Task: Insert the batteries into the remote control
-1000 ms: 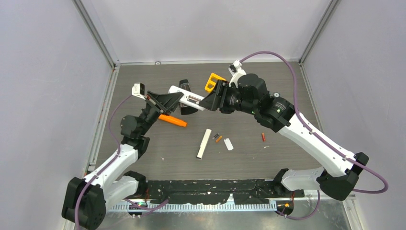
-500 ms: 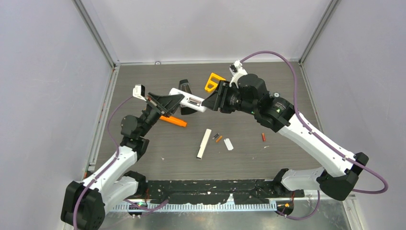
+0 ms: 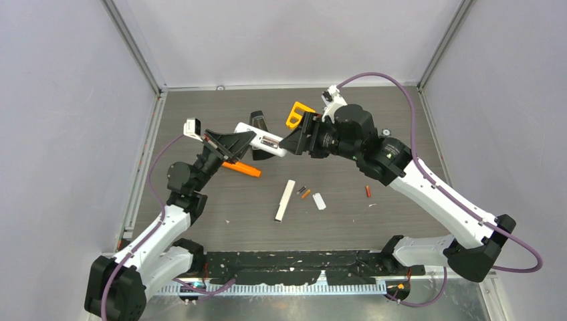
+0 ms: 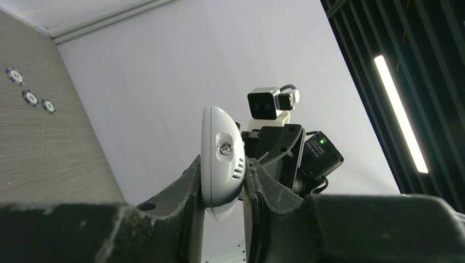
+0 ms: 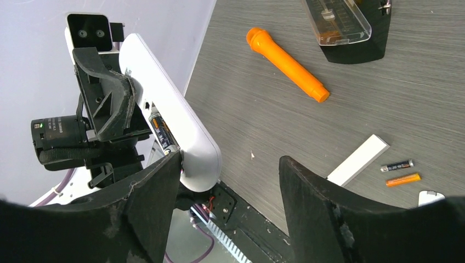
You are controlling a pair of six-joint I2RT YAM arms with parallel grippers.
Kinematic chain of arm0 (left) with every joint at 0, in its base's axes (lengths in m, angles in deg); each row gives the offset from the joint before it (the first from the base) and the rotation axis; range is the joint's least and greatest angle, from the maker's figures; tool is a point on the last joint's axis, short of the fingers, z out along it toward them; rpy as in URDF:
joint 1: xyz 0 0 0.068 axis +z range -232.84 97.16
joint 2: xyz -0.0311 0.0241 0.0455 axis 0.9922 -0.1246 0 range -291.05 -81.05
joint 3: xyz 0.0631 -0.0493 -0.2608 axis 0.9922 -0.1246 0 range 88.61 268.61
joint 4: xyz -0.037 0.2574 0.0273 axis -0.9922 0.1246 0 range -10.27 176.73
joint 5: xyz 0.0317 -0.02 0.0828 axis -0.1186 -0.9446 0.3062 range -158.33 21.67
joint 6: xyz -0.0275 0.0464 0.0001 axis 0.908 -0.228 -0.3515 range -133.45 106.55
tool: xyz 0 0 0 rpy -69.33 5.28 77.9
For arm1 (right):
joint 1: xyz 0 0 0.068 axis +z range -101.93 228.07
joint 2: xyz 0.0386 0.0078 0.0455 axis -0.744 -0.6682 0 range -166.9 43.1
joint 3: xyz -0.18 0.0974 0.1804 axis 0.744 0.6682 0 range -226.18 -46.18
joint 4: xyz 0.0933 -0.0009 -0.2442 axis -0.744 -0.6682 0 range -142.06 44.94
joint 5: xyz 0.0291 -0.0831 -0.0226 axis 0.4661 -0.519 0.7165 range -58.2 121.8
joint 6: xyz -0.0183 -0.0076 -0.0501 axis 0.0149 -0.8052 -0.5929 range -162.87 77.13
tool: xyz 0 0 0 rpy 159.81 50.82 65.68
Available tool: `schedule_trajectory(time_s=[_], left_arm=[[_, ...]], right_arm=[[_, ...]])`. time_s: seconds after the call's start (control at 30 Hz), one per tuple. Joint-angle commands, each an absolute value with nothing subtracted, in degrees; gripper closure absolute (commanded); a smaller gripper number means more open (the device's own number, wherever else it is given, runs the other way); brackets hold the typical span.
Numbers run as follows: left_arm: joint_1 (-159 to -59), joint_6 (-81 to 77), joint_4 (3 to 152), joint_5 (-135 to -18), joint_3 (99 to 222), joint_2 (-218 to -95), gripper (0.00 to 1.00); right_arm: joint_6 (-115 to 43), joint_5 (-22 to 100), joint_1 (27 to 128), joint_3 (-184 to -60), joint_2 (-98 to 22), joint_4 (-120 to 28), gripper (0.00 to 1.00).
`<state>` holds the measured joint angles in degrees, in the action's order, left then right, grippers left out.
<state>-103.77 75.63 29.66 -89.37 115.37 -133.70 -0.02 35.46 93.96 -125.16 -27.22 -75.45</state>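
**A:** The left gripper [image 4: 221, 170] is clamped on the remote control [image 3: 262, 138], holding it up off the table [image 3: 214, 200]. Its long axis points straight at the right arm.

**B:** The right gripper [image 5: 227, 161] is spread wide and empty, with one finger just beside the remote's free end.

**A:** And the batteries? The dark grey battery [image 3: 301, 190] and the orange battery [image 3: 305, 194] lie side by side on the table, nearer the bases than that gripper. The red battery [image 3: 368, 191] sits well apart to their right.

**B:** So the right arm's free and nearer. I'd send it down and back for them.
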Motion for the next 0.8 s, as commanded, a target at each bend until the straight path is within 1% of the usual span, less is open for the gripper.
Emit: schedule_trajectory(time_s=[0.0,0.2,0.47,0.57,0.77], left_arm=[[-103.9,75.3,25.8,-90.7,116.1,-132.4,1.0],[-103.9,75.5,25.6,-90.7,115.6,-132.3,1.0],[-103.9,75.2,26.4,-90.4,115.7,-132.0,1.0],[-103.9,75.3,26.3,-90.6,115.7,-132.0,1.0],[-104.0,75.5,26.6,-90.9,115.7,-132.1,1.0]], right_arm=[[0.4,37.8,93.8,-124.6,-27.5,-71.3,0.29],[1.6,37.6,93.7,-123.9,-27.1,-70.0,0.32],[2.4,37.3,93.7,-121.9,-25.0,-66.6,0.24],[2.7,38.5,93.7,-121.6,-25.1,-65.5,0.24],[2.9,40.3,93.7,-120.7,-25.1,-63.0,0.26]])
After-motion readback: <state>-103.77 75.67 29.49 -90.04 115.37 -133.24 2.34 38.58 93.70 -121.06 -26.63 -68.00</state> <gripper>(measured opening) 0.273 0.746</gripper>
